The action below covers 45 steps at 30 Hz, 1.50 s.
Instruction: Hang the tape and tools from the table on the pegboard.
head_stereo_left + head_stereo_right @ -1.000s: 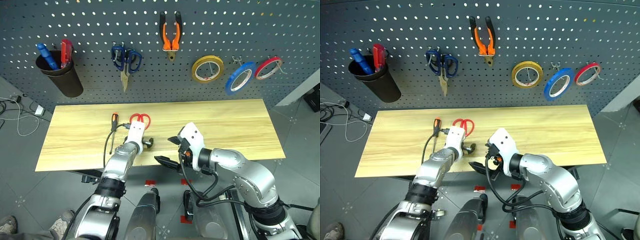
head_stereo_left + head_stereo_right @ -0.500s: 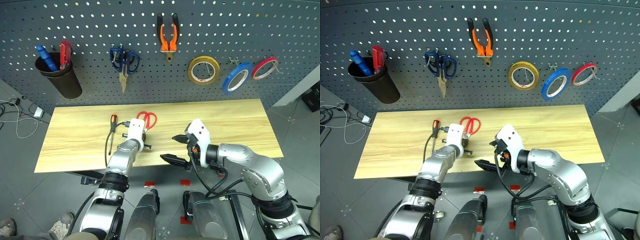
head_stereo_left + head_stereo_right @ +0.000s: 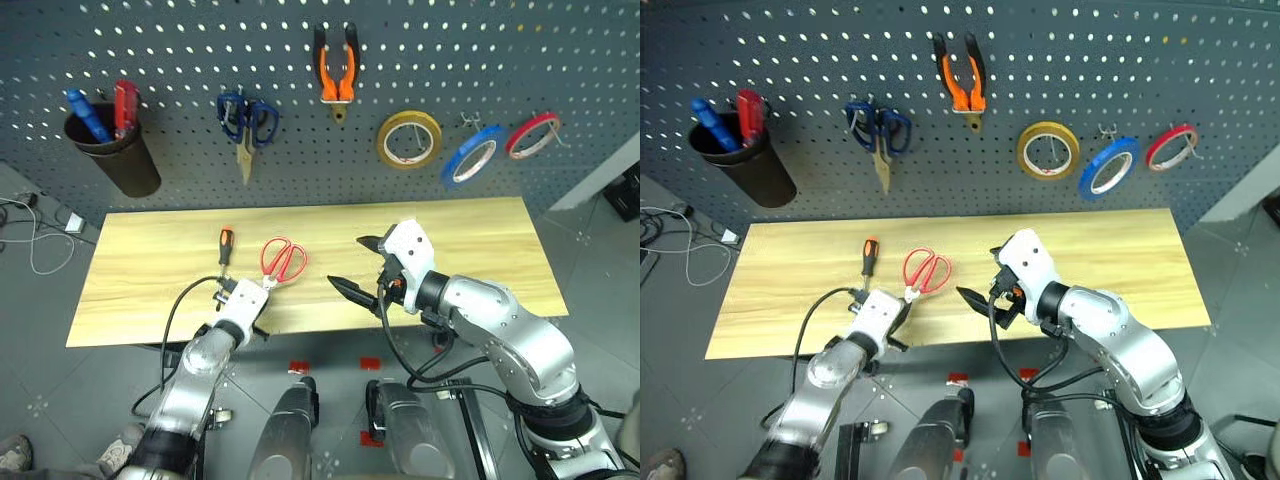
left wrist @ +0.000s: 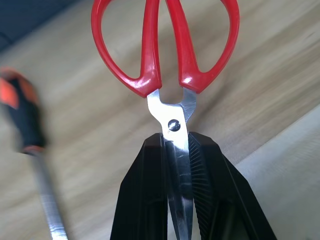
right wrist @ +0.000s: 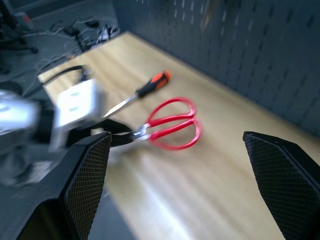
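Observation:
Red-handled scissors are held just over the table, handles toward the pegboard. My left gripper is shut on their blades near the pivot, at the table's front edge. The screwdriver lies just left of the scissors. My right gripper hovers open and empty over the table to the right of the scissors, whose red handles also show in the right wrist view. The pliers and the blue tape hang on the pegboard.
On the pegboard also hang blue-handled scissors, a yellow roll, a red roll and a dark cup of tools at the left. Cables trail on the floor at the left.
My left arm has drawn back toward the table's near edge, pulling the red scissors with it by the blades. The right gripper has risen a little and stays open.

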Motion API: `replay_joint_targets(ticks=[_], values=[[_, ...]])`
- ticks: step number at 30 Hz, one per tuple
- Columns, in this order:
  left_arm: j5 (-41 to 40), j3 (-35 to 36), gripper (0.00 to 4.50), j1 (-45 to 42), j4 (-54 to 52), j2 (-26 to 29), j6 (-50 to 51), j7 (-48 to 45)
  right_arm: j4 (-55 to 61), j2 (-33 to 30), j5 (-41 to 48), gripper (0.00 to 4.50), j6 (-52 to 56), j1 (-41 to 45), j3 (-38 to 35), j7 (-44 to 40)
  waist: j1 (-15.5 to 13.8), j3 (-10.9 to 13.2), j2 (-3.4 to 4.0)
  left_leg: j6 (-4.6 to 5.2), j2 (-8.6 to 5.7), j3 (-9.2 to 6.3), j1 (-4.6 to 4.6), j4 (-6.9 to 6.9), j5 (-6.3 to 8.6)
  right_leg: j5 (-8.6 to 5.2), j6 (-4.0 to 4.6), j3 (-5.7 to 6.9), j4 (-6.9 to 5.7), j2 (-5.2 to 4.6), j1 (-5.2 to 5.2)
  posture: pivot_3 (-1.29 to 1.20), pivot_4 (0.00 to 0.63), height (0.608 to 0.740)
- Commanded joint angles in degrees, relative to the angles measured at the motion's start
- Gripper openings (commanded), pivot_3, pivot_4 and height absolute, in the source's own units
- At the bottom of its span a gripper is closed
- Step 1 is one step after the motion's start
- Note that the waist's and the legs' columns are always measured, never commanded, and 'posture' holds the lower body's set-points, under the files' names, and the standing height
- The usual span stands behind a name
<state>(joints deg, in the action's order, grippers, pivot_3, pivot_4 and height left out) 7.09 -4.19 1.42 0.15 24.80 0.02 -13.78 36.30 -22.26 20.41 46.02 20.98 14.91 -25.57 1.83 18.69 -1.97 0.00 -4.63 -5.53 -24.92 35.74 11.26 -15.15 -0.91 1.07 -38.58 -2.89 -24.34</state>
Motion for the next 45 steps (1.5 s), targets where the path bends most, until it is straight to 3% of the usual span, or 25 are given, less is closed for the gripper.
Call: replay_joint_targets(ticks=[1, 5, 10, 20, 29, 36, 39, 43, 45], values=[[3.41, 2.70, 0.33, 4.08, -8.59, 1.34, -7.61, 3.27, 4.62, 0.14, 1.20, 4.50, -2.02, -1.23, -0.78, -0.81, -0.32, 0.00, 0.00, 0.09, 0.00, -0.01, 0.00, 0.01, 0.06, 0.00, 0.00, 0.02, 0.11, 0.00, 0.06, -0.07, 0.313, 0.740], [5.60, 8.02, 0.33, 8.69, -20.48, 1.77, -10.85, 5.71, 5.66, 1.63, 2.99, 4.50, -2.50, -1.32, -3.96, -0.07, -0.23, 0.00, 0.00, 0.16, 0.12, 0.00, -0.09, 0.02, 0.09, 0.13, -0.09, 0.24, 0.61, -0.02, 0.18, -0.06, 0.309, 0.740], [4.23, 11.46, 0.33, 3.56, -24.68, 1.48, -6.72, 4.80, 2.86, 2.45, 2.22, 4.50, -4.38, 0.56, -4.59, -0.52, -0.32, 0.00, 0.01, 0.19, 0.14, 0.02, -0.08, 0.02, 0.11, 0.12, -0.11, 0.36, 0.57, -0.03, 0.18, -0.03, 0.302, 0.740], [6.84, 10.47, 0.33, -13.84, -15.20, 2.41, -1.50, 4.37, -2.43, 3.52, 0.68, 4.50, -7.40, 5.67, -4.09, -0.93, -0.12, 0.00, 0.00, 0.10, 0.12, 0.05, -0.08, 0.15, 0.05, 0.20, -0.10, 0.39, 0.42, 0.01, 0.20, -0.05, 0.304, 0.740], [7.59, 7.60, 0.33, -18.48, -6.88, 0.17, 0.82, 4.79, -2.61, 3.55, 0.66, 4.50, -7.50, 6.44, -3.77, -0.56, 0.01, 0.00, 0.00, -0.04, 0.12, 0.06, -0.07, 0.16, -0.02, 0.20, -0.09, 0.37, 0.40, 0.01, 0.20, -0.07, 0.310, 0.740], [2.03, 5.44, 2.54, -17.89, -4.80, -3.28, 8.72, -1.43, -3.28, 4.43, -0.09, 4.50, -5.60, 5.75, -3.34, 1.47, 0.02, 0.00, 0.00, -0.04, 0.11, 0.07, -0.06, 0.23, -0.03, 0.20, -0.09, 0.36, 0.32, 0.00, 0.20, -0.07, 0.311, 0.740], [-2.82, 6.35, 3.41, -14.73, -4.45, -5.77, 19.79, -4.66, -2.51, 4.14, -0.29, 4.50, -2.50, 3.86, -1.91, 2.18, 0.27, -0.01, 0.00, -0.05, 0.12, 0.09, -0.03, 0.24, -0.03, 0.20, -0.09, 0.33, 0.24, 0.00, 0.20, -0.07, 0.311, 0.740], [-10.23, 12.02, 3.41, -11.83, -5.15, -8.78, 28.59, -4.94, -1.32, 4.72, -1.19, 4.50, 2.92, 3.61, 1.28, 4.41, 0.74, 0.00, -0.01, -0.03, 0.14, 0.19, 0.03, 0.29, -0.02, 0.18, -0.09, 0.21, -0.02, 0.00, 0.11, -0.08, 0.319, 0.740], [-11.48, 14.79, 3.41, -12.01, -3.90, -7.51, 29.34, -4.21, 0.05, 6.66, -0.08, 4.50, 6.75, 3.70, 1.98, 5.90, 0.75, 0.01, -0.02, 0.12, 0.15, 0.17, 0.03, 0.31, 0.07, 0.18, -0.08, 0.22, -0.20, 0.00, 0.05, -0.07, 0.331, 0.740]])
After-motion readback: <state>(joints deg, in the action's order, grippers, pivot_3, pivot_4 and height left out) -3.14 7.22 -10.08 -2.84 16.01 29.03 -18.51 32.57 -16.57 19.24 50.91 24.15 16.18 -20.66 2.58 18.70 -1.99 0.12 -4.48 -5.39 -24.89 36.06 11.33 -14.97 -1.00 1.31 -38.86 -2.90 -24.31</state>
